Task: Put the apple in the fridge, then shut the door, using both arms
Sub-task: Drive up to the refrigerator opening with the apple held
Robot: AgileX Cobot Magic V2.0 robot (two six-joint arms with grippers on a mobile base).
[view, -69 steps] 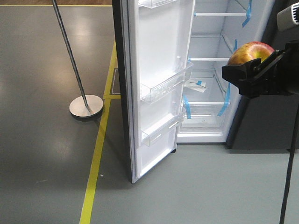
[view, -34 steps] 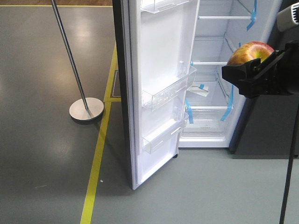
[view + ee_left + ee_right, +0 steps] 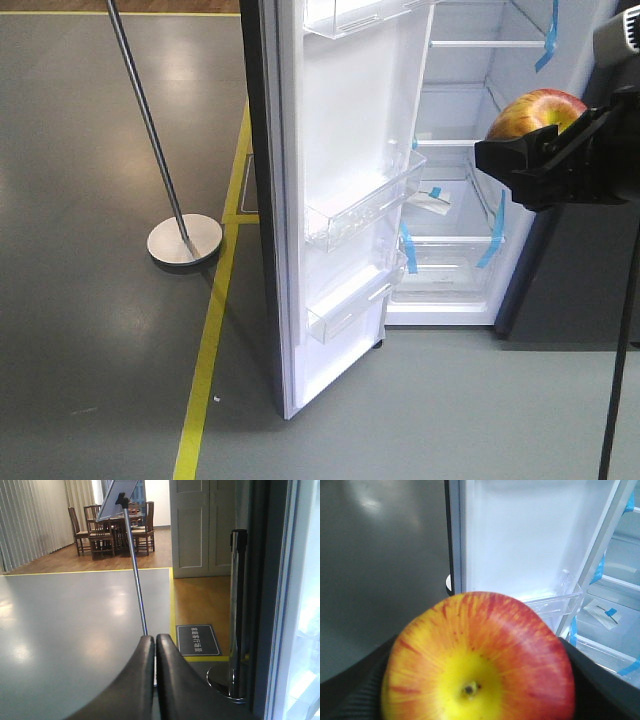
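Spreading across the front view, the grey floor [image 3: 100, 330] carries a yellow line [image 3: 210, 330] that runs up toward the fridge [image 3: 460, 110]. The fridge stands open, with its white inside and glass shelves showing. Its door [image 3: 340, 120] is swung wide toward the camera, white lining turned to the right, with clear bins [image 3: 360, 195] fixed on it. Left of the door and well apart from it, a shiny pole [image 3: 150, 140] leans up from a round base [image 3: 185, 240].

At the right edge of that view the right gripper [image 3: 550, 160] hangs in the air before the open fridge, its fingers clamped on the apple [image 3: 535, 112]. The right wrist view shows the apple's stem dimple facing the lens, with the door lining and a bin beyond it.

The left gripper [image 3: 155, 650] shows only in its own wrist view. Its fingers [image 3: 140, 680] are pressed together on nothing, just beside the door's dark edge, with the floor and the pole ahead.

Blue tape [image 3: 492, 235] hangs in strips along the fridge's inner walls.
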